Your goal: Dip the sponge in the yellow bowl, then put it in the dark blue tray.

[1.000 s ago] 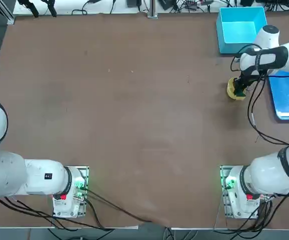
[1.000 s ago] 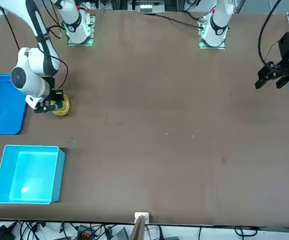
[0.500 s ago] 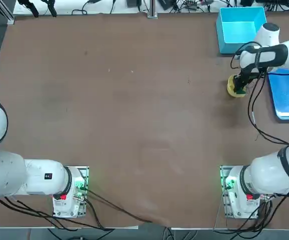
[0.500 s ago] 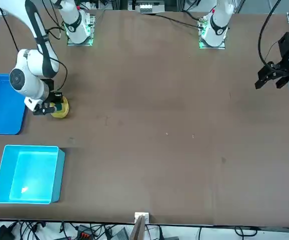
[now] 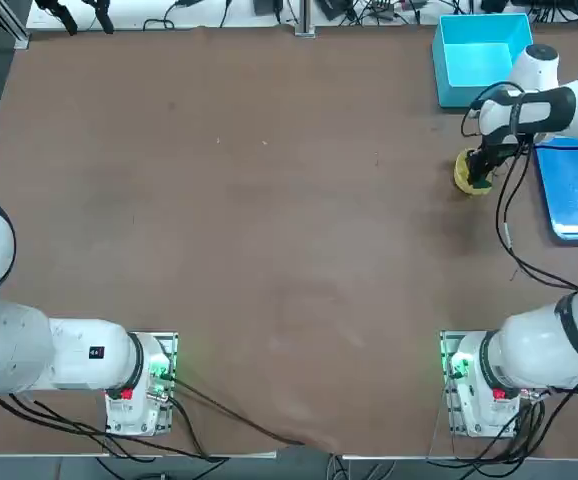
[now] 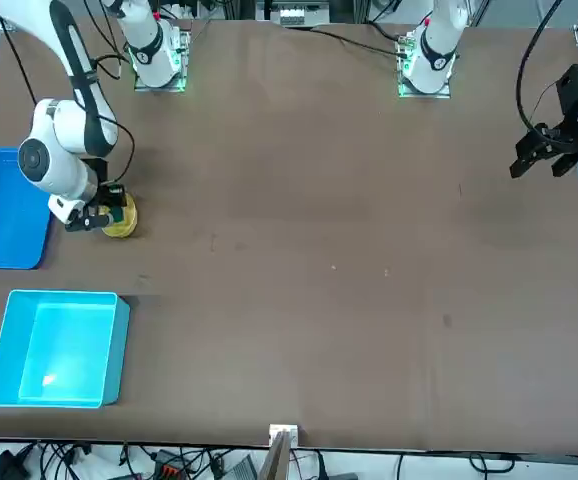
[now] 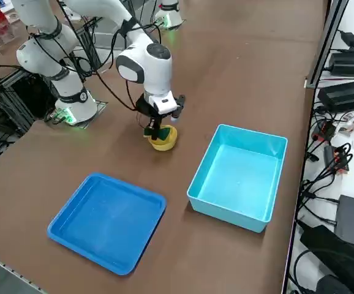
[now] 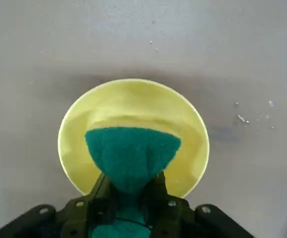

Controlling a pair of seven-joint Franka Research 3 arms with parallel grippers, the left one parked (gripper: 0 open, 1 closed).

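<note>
Top view: the right pincer (image 5: 483, 172) is left of the blue tray (image 5: 577, 190) on the brown table (image 5: 269, 240). Front view: the cyan bin (image 6: 57, 348) stands near the tray. Right side view: black equipment (image 7: 348, 95) lies beyond the table, across the bin from the tray. Wrist view: the pincer is closed on the sponge (image 8: 133, 153), inside the yellow bowl (image 8: 183, 124).

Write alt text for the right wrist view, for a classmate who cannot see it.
The right tool grips a green-topped sponge pinched between its two dark fingers, over the round yellow bowl. The bowl sits on a plain table with a few small specks.
</note>
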